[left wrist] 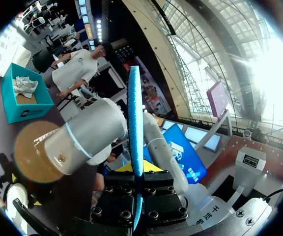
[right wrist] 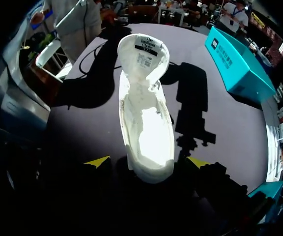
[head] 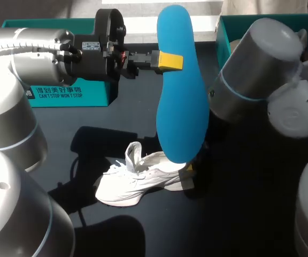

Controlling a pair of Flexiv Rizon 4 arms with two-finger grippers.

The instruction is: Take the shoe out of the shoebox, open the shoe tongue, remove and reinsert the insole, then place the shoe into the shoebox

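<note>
Left claw (head: 170,60) is clamped on the blue insole (head: 182,107), holding it upright over the white sneaker (head: 138,182) on the tabletop (head: 239,203), probably lining up reinsertion, while right claw (right wrist: 147,162) straddles the heel, wide open, not pinching it yet.

One shoe (head: 138,179), one insole (head: 182,107), two teal boxes (head: 68,93) (head: 233,32).

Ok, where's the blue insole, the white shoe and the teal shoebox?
blue insole (head: 182,107): head view, on the middle of its flat blue face.
white shoe (right wrist: 149,137): right wrist view, on the inside of its opening.
teal shoebox (head: 96,92): head view, on its front wall.
</note>
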